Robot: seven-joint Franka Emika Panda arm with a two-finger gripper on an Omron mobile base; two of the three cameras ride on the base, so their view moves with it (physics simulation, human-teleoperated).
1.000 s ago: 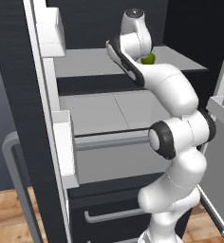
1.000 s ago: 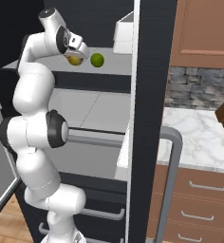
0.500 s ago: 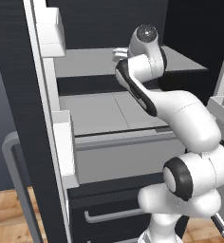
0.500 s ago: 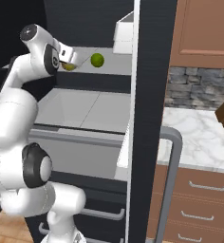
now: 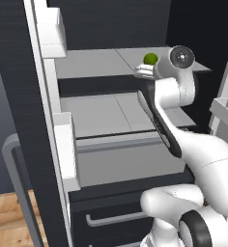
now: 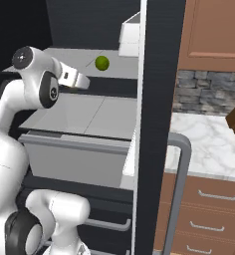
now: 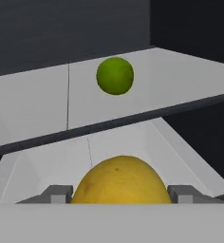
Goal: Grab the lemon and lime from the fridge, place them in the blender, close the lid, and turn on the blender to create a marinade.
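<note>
Fruit and fridge fittings, counted

One small bright green lime and one orange-yellow lemon, two fruits in all. One tall dark-sided fridge with two pale grey shelves, one above the other, and one grey drawer below. Two white door bins show on the left side, one white bin on the right.
</note>
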